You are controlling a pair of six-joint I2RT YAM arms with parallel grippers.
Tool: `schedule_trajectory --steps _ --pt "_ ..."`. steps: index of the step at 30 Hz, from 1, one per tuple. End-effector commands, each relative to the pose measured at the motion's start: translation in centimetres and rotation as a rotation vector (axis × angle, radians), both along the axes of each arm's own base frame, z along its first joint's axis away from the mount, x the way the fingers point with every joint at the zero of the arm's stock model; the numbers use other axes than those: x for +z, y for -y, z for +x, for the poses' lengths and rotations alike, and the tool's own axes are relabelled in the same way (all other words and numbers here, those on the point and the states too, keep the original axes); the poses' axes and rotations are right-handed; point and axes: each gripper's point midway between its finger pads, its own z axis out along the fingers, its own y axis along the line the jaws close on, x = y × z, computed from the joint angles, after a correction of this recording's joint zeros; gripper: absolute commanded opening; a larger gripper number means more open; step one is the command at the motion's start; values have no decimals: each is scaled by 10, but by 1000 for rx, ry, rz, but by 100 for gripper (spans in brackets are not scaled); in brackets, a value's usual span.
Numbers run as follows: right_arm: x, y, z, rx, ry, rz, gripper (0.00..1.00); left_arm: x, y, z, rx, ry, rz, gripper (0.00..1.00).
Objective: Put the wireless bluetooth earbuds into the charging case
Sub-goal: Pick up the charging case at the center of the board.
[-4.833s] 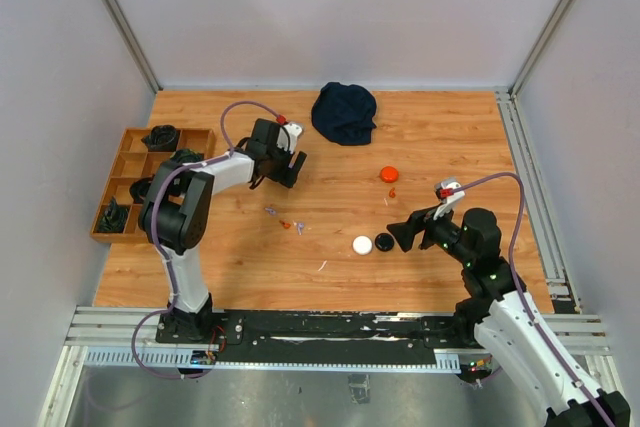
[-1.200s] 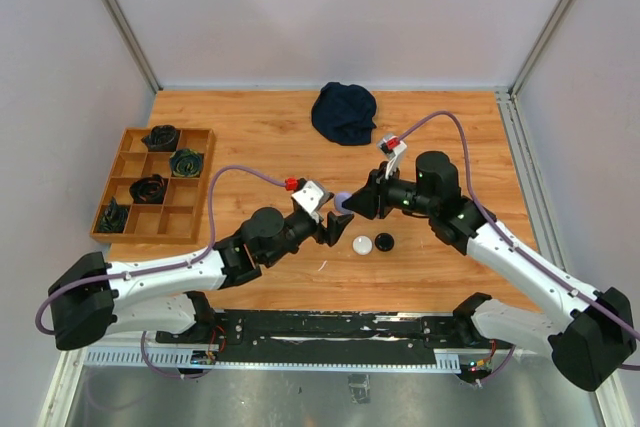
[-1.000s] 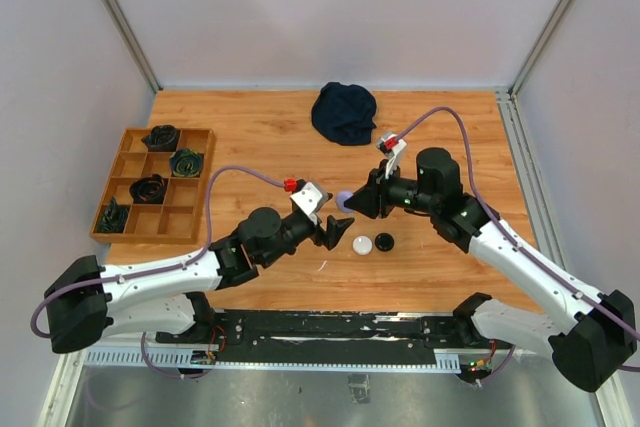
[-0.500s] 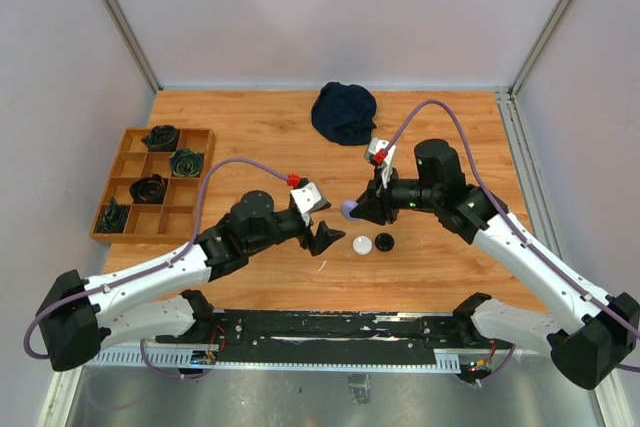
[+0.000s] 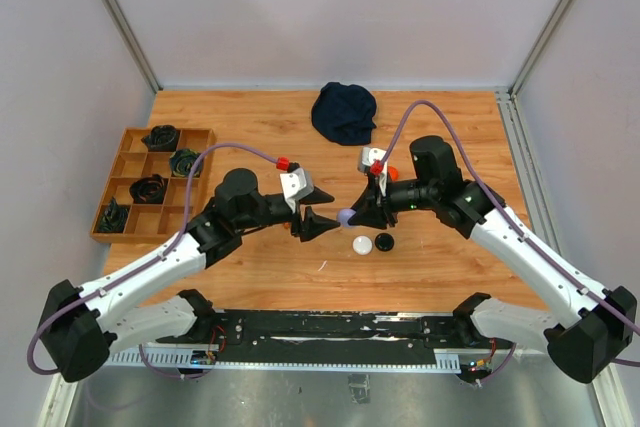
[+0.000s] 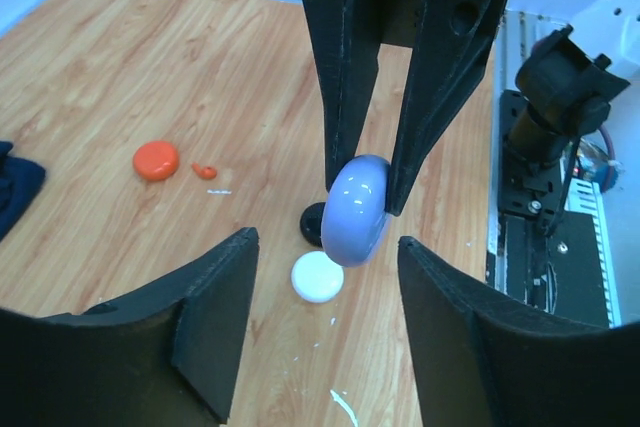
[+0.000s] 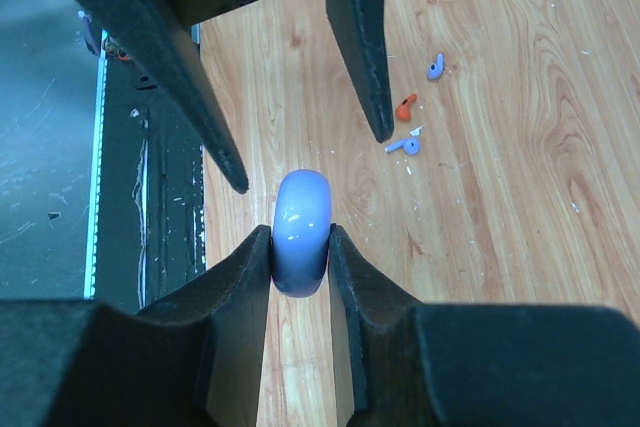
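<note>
While no bud can go in until a lid is open, the right gripper [image 5: 352, 215] appears to be offering a purple charging case [image 5: 346, 216] to the other arm. It holds the case up off the wooden table [image 5: 250, 127], standing on edge, with its rounded rim turned toward the left gripper [image 5: 316, 224].

The right gripper's jaws are nearly closed and clamp the case by its two flat faces. In the right wrist view its fingers [image 7: 240, 287] press against both sides of the case.

The left gripper is wide open and holds nothing. Its two fingers [image 6: 215, 317] stand one to each side of the purple case, near it but not touching, as if lined up to take hold. Whether they are closing cannot be told. The case looks shut, and no seam shows clearly enough to say more.

On the table below the purple case lie a white case [image 6: 317, 276] and a black case [image 6: 313, 223], just beside each other. Farther from the purple case, on the right arm's side, sit an orange case [image 6: 156, 160] and an orange earbud [image 6: 205, 171]. On the left arm's side of the purple case, seen past the left fingers, lie two purple earbuds [image 7: 434, 67] and a second orange earbud [image 7: 405, 107], all loose on the table.
</note>
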Motion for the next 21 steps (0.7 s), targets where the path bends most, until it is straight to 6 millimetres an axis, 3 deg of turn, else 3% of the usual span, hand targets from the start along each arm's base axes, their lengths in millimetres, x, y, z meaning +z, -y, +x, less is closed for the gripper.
schedule_trajectory --steps 1,21 --pt "16 -6 -8 98 73 33 21 4 7 -9 -110 -27 3 61" --pt "12 -11 -14 164 118 35 21 -1 14 -16 -185 -91 30 32"
